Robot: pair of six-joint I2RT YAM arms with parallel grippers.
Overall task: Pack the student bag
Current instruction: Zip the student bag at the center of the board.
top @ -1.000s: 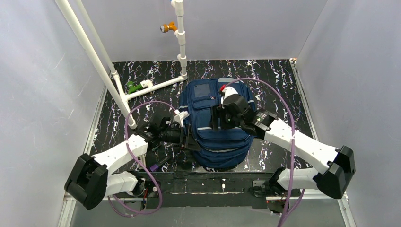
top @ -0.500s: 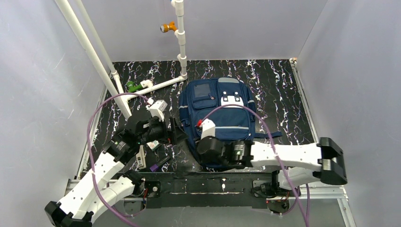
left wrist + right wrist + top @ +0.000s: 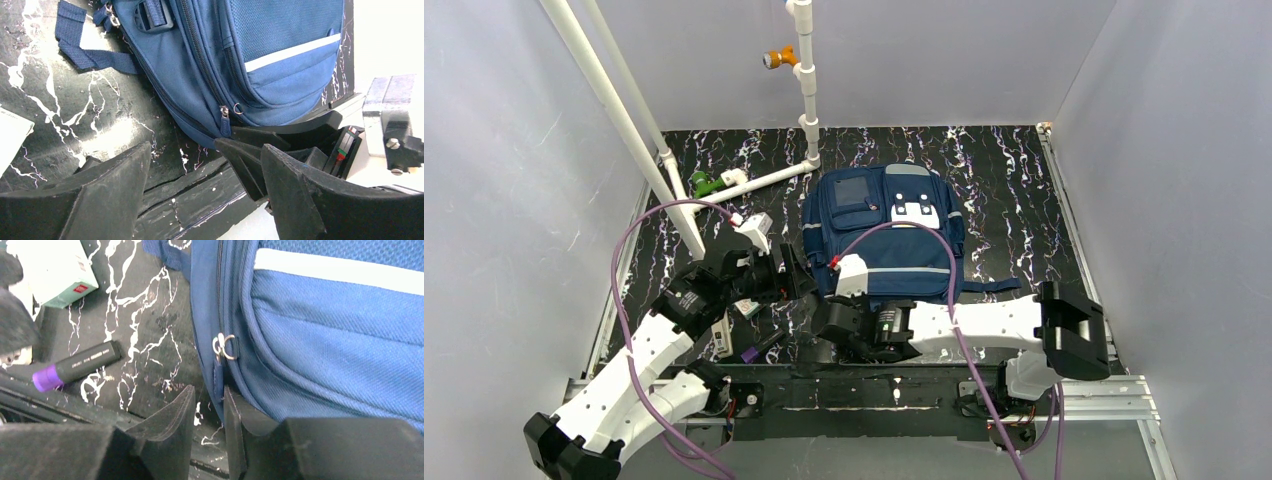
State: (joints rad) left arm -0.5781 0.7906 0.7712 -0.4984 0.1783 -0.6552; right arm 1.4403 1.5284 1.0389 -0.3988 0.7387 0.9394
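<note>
right gripper [image 3: 209,390] swung off top of student bag [image 3: 904,260], down low; zip pull [image 3: 218,372] now at its narrowed fingertips. left gripper [image 3: 205,150] backed off, opened wider.

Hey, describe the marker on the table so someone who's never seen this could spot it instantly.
Find the navy backpack lying on the black marbled table, then look off its near left corner. The marker lies flat there, apart from the backpack. It is a slim black stick with a purple cap, unlike the pale green box beside it.
</note>
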